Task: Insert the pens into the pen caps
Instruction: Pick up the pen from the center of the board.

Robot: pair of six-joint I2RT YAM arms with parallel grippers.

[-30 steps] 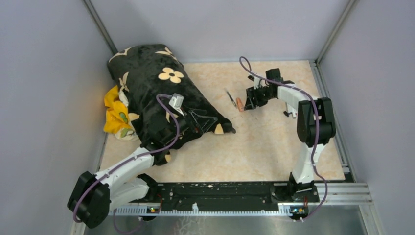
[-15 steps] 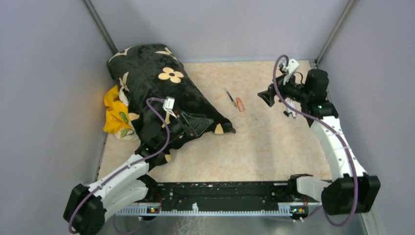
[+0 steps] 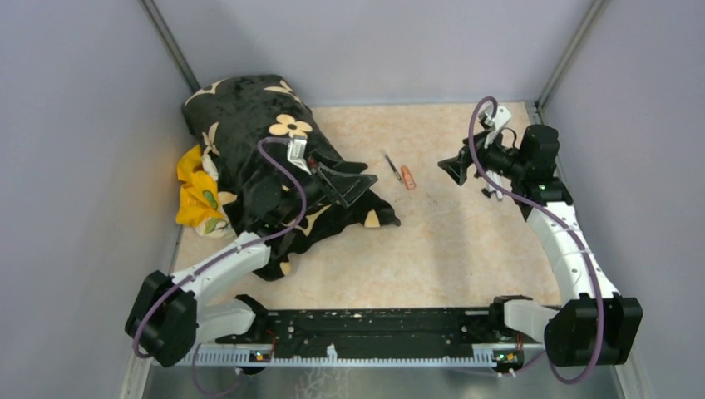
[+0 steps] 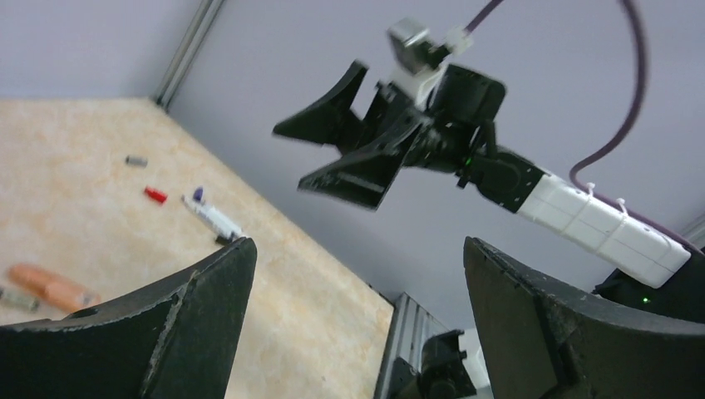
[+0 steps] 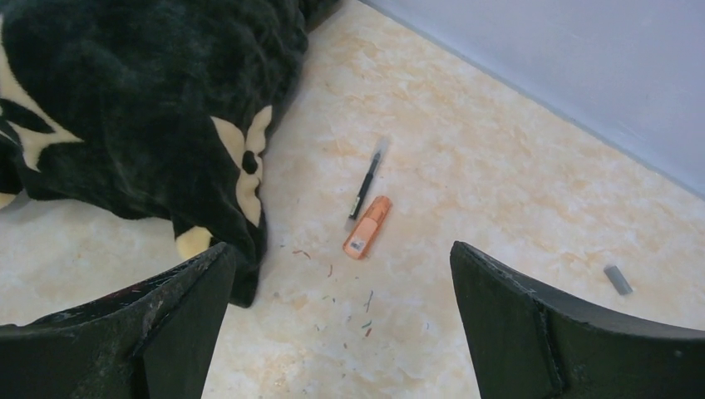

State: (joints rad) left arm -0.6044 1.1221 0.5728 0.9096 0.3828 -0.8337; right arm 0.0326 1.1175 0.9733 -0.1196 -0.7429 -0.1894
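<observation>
An orange marker (image 3: 406,177) and a thin dark pen (image 3: 390,165) lie side by side on the beige table, just right of the blanket. The right wrist view shows the same marker (image 5: 367,226) and pen (image 5: 365,183), with a grey cap (image 5: 618,279) far to the right. In the left wrist view a red cap (image 4: 155,195), a grey cap (image 4: 135,160) and a white-barrelled marker (image 4: 212,218) lie near the back right wall. My left gripper (image 3: 353,179) (image 4: 359,245) hangs open and empty over the blanket's edge. My right gripper (image 3: 453,169) (image 5: 342,249) is open, empty, raised right of the pens.
A black blanket with cream flowers (image 3: 274,158) (image 5: 141,100) covers the back left, over a yellow cloth (image 3: 195,195). Grey walls close in the table on three sides. A metal rail (image 3: 574,216) runs along the right edge.
The right gripper has pulled back from the orange marker, risen and opened wide; the marker stays on the table. The left gripper has lifted and swung toward the back right.
</observation>
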